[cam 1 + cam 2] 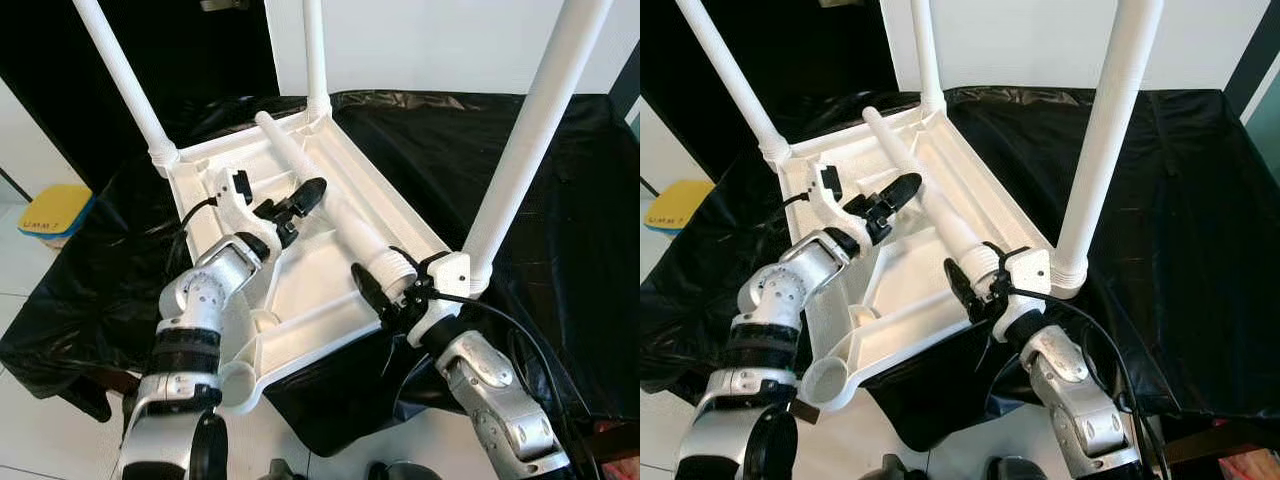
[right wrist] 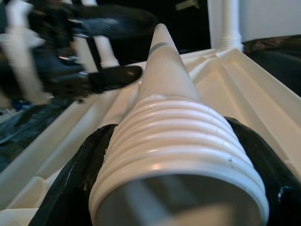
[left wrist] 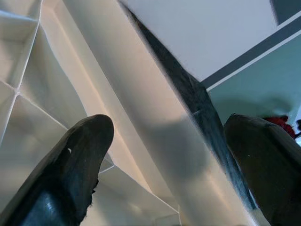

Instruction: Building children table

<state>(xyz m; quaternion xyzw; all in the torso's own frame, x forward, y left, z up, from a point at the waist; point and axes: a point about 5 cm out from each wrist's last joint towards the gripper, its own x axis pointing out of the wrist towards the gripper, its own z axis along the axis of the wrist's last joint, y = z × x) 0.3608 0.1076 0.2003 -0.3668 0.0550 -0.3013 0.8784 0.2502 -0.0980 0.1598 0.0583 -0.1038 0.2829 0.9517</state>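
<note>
On black sheeting point(image 1: 560, 200) spread over a raised surface, a white plastic table top point(image 1: 300, 290) is laid upside down, its ribbed underside facing up.

- Fitted legs: three white tubular legs are seen standing upright in corner sockets, one at the far left corner point(image 1: 125, 85), one at the far corner point(image 1: 315, 60), one at the near right corner point(image 1: 530, 130).
- Empty socket: a round open socket point(image 1: 825, 380) is found at the near left corner, overhanging the sheeting's edge.
- Loose leg point(image 1: 320, 195): a fourth white tube is laid slantwise across the underside, its plain end near the far corner, its threaded end point(image 2: 178, 155) toward the near right corner.
- Right gripper point(image 1: 385, 290): closed around the loose leg at its ribbed threaded end, one black finger point(image 2: 80, 188) pressed to each side of the thread.
- Left gripper point(image 1: 300, 200): held above the table top at the middle of the loose leg, its fingers point(image 3: 70, 174) spread apart with the tube between them; contact with the tube cannot be told.
- Surroundings: a pale tiled floor point(image 1: 30, 260) is noted to the left, with a yellow and blue object point(image 1: 55, 212) lying on it, and a white wall point(image 1: 430, 45) behind.
</note>
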